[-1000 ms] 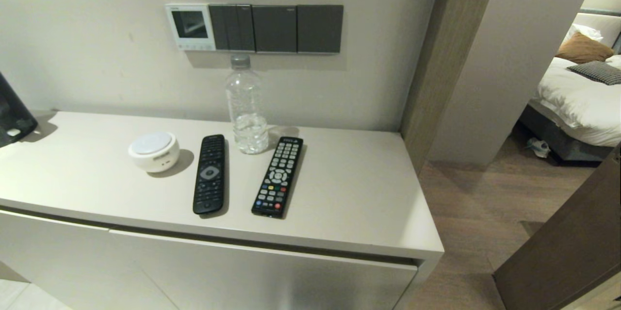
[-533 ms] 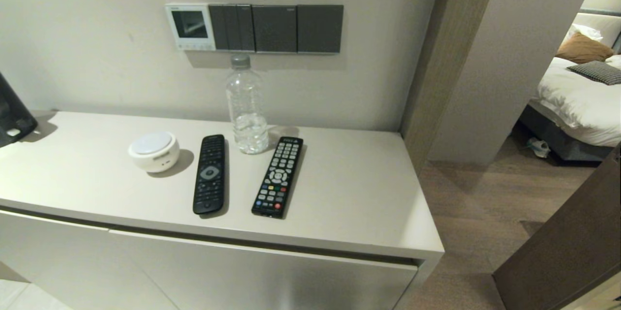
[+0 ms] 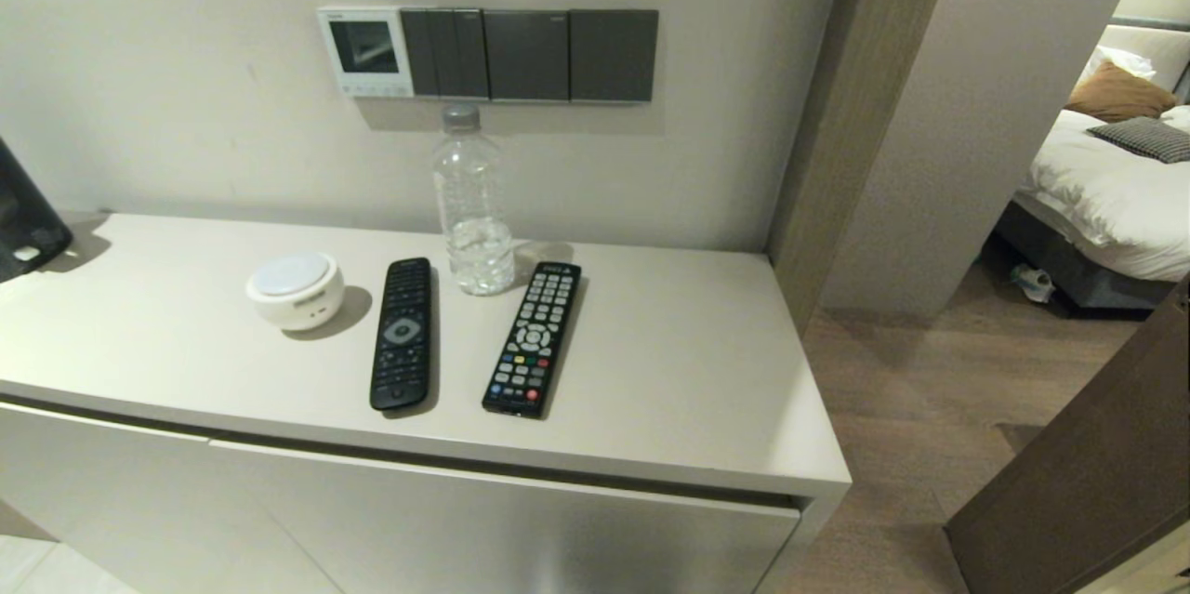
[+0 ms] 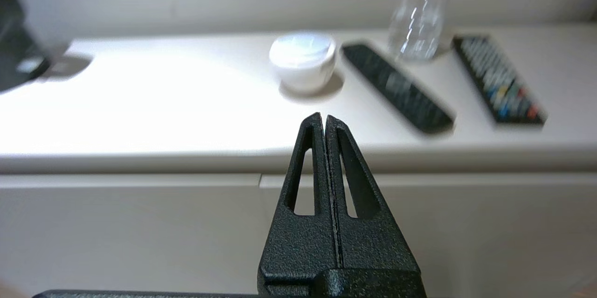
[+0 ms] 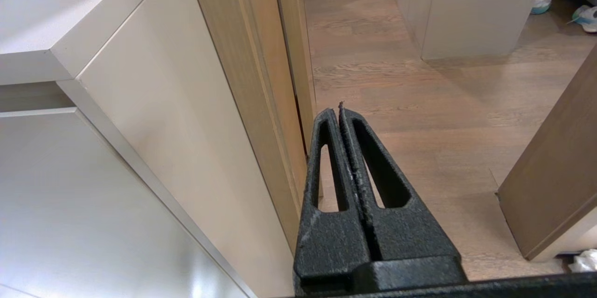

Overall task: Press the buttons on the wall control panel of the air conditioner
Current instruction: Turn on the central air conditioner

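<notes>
Left gripper (image 4: 325,118) pressed together, empty, low before cabinet front; closed tips suit poking keys. Panel (image 3: 365,51) on wall well above and beyond it, buttons (image 3: 369,90) along its lower edge, untouched. Right gripper (image 5: 340,110) likewise closed, parked beside cabinet over floor. Head view unchanged from earlier frames; neither arm in it.

My left gripper (image 4: 325,118) is matte black, grainy plastic: two tapering fingers, each with a long slot cut through. My right gripper (image 5: 339,110) has the same slotted shape, its inner edges scuffed pale and slightly frayed.
</notes>
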Available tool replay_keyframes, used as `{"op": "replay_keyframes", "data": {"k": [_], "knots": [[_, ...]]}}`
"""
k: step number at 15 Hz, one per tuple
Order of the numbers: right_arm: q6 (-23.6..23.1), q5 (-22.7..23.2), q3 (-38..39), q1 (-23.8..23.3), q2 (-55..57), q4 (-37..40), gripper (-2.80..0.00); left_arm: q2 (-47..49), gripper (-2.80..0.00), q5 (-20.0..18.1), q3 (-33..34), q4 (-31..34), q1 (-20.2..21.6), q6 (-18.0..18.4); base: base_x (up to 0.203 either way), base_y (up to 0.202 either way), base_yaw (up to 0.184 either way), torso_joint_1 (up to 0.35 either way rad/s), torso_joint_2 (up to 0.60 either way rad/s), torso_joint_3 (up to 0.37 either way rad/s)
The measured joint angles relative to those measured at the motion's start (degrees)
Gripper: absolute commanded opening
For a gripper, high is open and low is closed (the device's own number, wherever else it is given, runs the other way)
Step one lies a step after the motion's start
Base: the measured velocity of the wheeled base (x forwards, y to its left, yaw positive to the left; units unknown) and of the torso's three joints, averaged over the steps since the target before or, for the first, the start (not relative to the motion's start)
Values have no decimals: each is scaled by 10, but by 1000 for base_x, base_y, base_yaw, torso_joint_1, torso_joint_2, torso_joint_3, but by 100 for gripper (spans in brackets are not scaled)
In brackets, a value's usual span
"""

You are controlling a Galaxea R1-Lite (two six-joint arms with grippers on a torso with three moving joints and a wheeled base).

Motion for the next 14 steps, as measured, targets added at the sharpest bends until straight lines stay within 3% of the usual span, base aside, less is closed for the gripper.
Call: {"op": "replay_keyframes", "data": {"k": [6,11,14], "knots": [[0,0,0,0,0,0,-280,283,-280,-52,-192,-78,-14,-43,0,0,0,0,0,0],[0,0,0,0,0,0,-280,458,-280,-49,-341,-96,-104,-88,0,0,0,0,0,0],[0,0,0,0,0,0,-280,537,-280,-45,-413,-98,-127,-112,0,0,0,0,0,0]]}}
